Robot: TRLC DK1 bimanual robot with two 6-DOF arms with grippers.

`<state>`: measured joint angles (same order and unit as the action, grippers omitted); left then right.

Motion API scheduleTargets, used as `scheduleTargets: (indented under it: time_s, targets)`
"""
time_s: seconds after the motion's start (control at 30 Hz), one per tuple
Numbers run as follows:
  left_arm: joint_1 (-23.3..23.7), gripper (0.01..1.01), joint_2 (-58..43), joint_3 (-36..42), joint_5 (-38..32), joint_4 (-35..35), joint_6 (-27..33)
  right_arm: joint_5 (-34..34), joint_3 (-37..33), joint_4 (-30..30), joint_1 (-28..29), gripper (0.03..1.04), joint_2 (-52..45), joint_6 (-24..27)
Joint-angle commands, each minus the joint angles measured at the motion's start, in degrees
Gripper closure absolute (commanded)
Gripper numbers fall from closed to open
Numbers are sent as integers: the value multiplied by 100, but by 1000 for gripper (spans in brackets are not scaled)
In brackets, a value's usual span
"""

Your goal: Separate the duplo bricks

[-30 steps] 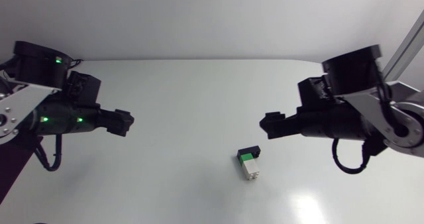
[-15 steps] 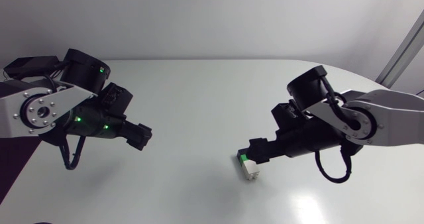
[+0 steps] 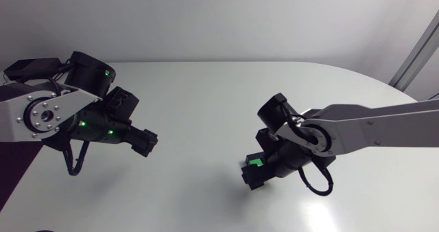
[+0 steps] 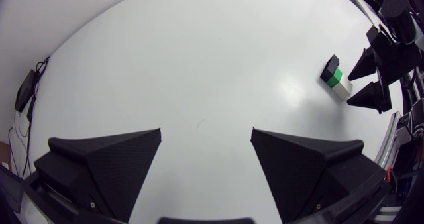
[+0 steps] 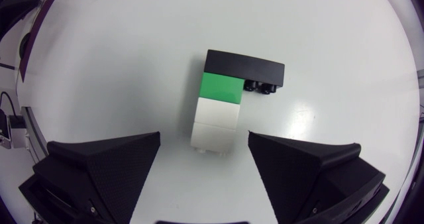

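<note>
Three-brick stack (image 5: 225, 101), black-green-white, lying on table (image 5: 99, 65) just ahead of right gripper (image 5: 204, 136), white end nearest, long axis pointing away along midline of its spread, empty fingers (image 5: 99, 171). Left gripper (image 4: 206, 130) likewise spread, empty, well apart from stack; right arm (image 3: 370, 125) nearer.
</note>
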<state>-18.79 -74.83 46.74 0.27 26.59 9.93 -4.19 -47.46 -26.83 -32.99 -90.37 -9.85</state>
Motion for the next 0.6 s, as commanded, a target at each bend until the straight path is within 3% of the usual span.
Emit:
scheduleTargets:
  time_s: [0.0, 0.13, 0.3, 0.57]
  targets:
    - [-29, 80, -93, 213, 61, -22, 132, 111, -88, 37, 47, 148, -253, 0]
    - [-29, 80, -111, 230, 61, -57, 149, 155, -114, 169, 109, 211, -447, 71]
    - [-29, 70, -120, 213, 61, -75, 202, 296, -97, 389, 83, 495, -429, 194]
    - [-29, 70, -111, 195, 61, -84, 246, 454, -70, 415, 21, 715, -332, 501]
